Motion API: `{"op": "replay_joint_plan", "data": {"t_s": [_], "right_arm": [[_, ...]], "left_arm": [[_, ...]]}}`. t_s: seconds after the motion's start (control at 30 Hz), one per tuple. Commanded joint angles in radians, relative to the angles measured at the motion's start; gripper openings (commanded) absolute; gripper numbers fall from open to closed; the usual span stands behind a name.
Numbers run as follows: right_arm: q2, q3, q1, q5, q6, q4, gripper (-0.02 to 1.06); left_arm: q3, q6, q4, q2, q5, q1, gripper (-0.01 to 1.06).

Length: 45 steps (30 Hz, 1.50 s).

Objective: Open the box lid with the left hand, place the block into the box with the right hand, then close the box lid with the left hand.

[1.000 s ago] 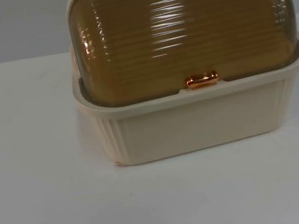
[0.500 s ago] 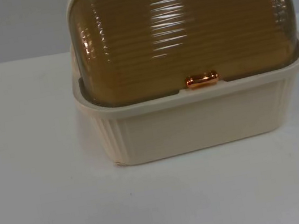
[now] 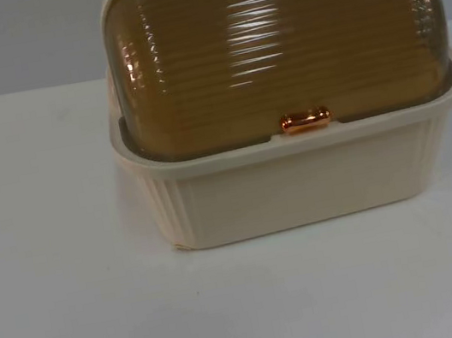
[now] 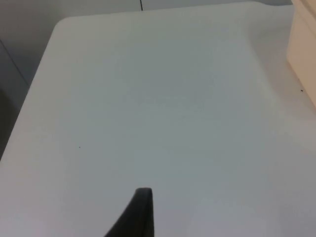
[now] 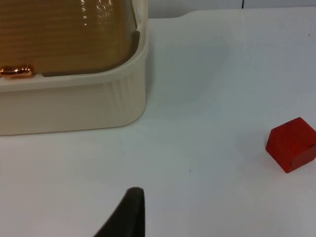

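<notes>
Probably light, slick plastic, the lid is best lifted by its copper handle; the stiff red block suits pinching across flat faces; either claw's state: cannot tell

White bench is carrying the cream box w/ amber lid down, sitting near the partition; red block is lying apart, beside the box.

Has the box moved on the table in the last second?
No. In the top view the box sits at the same spot against the partition wall, its lid down with the copper handle unchanged.
</notes>
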Motion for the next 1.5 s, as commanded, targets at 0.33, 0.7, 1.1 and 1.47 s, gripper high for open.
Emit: {"op": "replay_joint_plan", "data": {"t_s": [0.33,0.7,1.1,1.47], "right_arm": [[0.097,-0.117,0.005,-0.054,0.011,-0.029,1.04],[0.407,-0.363,0.005,-0.207,0.037,-0.094,1.04],[0.579,-0.375,0.005,-0.353,0.097,-0.238,1.04],[0.586,-0.375,0.005,-0.346,0.177,-0.365,1.04]], "left_arm": [[-0.111,-0.072,0.033,0.070,-0.133,-0.006,1.02],[-0.287,-0.083,-0.006,0.393,-0.407,-0.006,1.02],[-0.289,-0.079,-0.025,0.660,-0.580,-0.006,1.02],[-0.386,0.229,-0.362,0.948,-0.565,-0.072,1.02]]}}
